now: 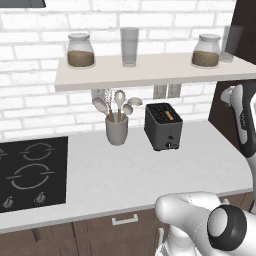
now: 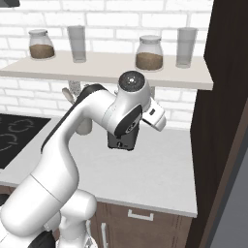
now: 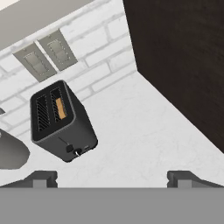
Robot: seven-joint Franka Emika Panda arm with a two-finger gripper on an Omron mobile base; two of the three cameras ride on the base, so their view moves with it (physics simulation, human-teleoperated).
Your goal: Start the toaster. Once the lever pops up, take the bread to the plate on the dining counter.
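My two-finger gripper (image 3: 112,177) spread wide, empty, hovering above white worktop (image 1: 150,170). Boxy dark grey two-slot toaster (image 3: 59,122) stands near brick wall, beside grey utensil cup (image 1: 117,131). Tan bread slice (image 3: 61,108) sits in one slot.

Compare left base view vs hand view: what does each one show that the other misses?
Left base view alone: the black hob, the shelf with two jars and two glasses, and the spoons in the utensil cup.
Hand view alone: the open hand, its fingertips low in frame with nothing between them.
Both: the toaster with the bread down in one slot, the wall outlets, the white worktop and the dark cabinet side.
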